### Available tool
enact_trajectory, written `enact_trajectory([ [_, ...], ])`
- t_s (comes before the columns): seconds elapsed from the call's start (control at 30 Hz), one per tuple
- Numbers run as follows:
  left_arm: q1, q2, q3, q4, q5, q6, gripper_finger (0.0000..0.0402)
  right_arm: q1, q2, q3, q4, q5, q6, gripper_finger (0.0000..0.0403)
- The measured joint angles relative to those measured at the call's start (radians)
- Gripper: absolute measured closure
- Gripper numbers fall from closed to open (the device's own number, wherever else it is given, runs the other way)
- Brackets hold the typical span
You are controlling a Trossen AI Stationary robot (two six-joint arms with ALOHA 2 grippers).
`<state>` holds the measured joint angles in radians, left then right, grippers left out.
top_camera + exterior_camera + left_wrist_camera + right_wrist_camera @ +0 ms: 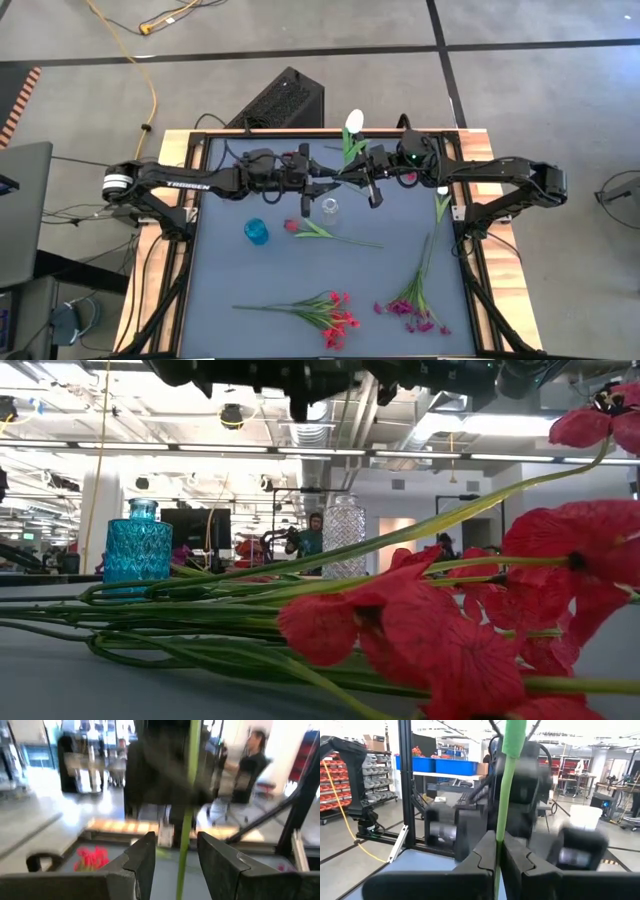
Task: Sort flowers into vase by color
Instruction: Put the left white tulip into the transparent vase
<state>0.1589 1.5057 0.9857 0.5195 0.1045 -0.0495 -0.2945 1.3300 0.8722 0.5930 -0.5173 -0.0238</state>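
Both arms meet in the upper middle of the high view, above the counter (220, 300). The right gripper (498, 857) has its fingers pinched shut on the green stem of the white-bud flower (352, 125), whose bud shows near the counter's top edge. The left gripper (176, 857) has its fingers spread with that same stem running between them, not yet clamped, so a hand-over between arms looks to be in hand.

Sorting appears barely begun. The clear vase (330, 208) near the centre and the blue vase (256, 231) to its left both look empty. Loose on the counter are a tulip (300, 228) right of the blue vase, the red cluster (335, 318) at bottom centre, the magenta cluster (412, 305) at lower right, and another sprig (441, 205) at the right edge.
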Motion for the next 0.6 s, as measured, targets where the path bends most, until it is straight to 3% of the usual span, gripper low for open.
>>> enact_trajectory([
  [0.1,0.000,0.050,0.035,-0.016,0.021,0.003,0.0267,0.000,0.000,0.000,-0.009,0.000,0.013,0.0363],
  [0.3,0.009,0.037,0.073,-0.161,0.030,0.051,0.0267,-0.002,-0.001,0.000,-0.042,-0.002,0.031,0.0363],
  [0.6,0.010,0.002,0.074,-0.176,0.030,0.051,0.0267,-0.017,-0.001,0.000,-0.050,-0.003,0.027,0.0363],
])
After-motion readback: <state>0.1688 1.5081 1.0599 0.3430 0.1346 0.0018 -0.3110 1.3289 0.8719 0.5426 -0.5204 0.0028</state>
